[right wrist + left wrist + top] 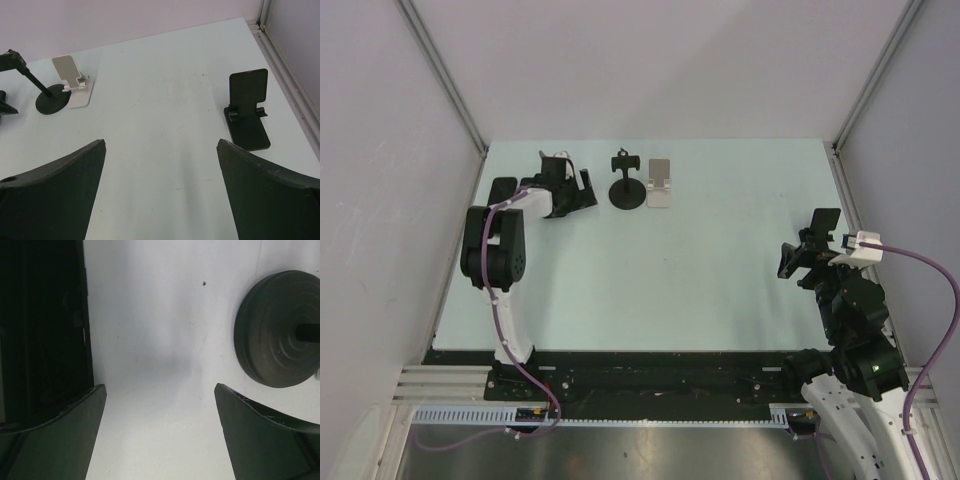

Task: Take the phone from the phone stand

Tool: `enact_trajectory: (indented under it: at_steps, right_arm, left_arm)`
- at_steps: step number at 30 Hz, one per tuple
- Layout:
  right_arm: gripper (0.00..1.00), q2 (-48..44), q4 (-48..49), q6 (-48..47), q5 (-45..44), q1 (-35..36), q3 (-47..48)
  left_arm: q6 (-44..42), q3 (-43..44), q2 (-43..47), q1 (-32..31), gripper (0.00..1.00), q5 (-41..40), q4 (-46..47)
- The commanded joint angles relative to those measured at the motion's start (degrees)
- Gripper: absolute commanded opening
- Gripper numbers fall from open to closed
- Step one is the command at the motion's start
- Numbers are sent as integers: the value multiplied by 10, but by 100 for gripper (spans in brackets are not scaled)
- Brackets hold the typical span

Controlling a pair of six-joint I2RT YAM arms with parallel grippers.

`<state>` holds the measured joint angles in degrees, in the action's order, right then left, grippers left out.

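A black phone lies along the left edge of the left wrist view, just beyond my left finger. I cannot make it out in the top view. My left gripper is open and empty over bare table, between the phone and the black round-base stand. A white phone stand next to it is empty. My right gripper is open and empty at the right side.
A black folding phone stand stands empty near the right wall, just right of my right gripper. The pale table is boxed in by white walls with metal corner posts on the left, right and back.
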<state>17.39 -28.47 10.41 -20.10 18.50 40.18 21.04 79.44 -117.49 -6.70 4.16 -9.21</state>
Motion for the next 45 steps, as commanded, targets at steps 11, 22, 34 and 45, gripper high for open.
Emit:
enact_trajectory:
  at_steps: [11, 22, 34, 45]
  right_arm:
    - [99, 2, 18, -6, 5, -1, 2]
    - [99, 1, 17, -7, 4, -1, 2]
    - [100, 15, 21, -1, 16, -1, 2]
    - [100, 103, 13, 28, 13, -3, 37]
  left_arm:
    - [6, -31, 56, 32, 95, -32, -12]
    - [20, -43, 96, 38, 99, -27, -12]
    - [20, -79, 314, 42, 100, -19, -12]
    - [-79, -217, 671, 42, 100, -66, -12]
